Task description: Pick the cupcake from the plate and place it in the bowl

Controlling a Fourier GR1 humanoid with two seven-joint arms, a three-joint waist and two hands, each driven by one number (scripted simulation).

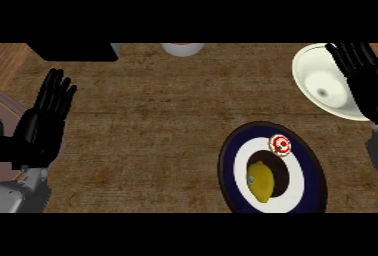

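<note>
My right hand [362, 80]: up and to the right of the plate [226, 170], over the right side of the bowl [306, 70]; fingers straight, nothing held.
My left hand [40, 125]: far left of the plate, at the view's edge, open with fingers up, nothing held.
Cupcake [280, 144]: on the plate's white ring, at its far right part, white top with red marks.
Lemon [260, 182]: on the plate's dark middle, just nearer me than the cupcake.
Bowl: cream, on the table [162, 125] beyond the plate to the right, apart from it.
White round container [182, 48]: well beyond the plate, at the far edge, cut off by the view.
</note>
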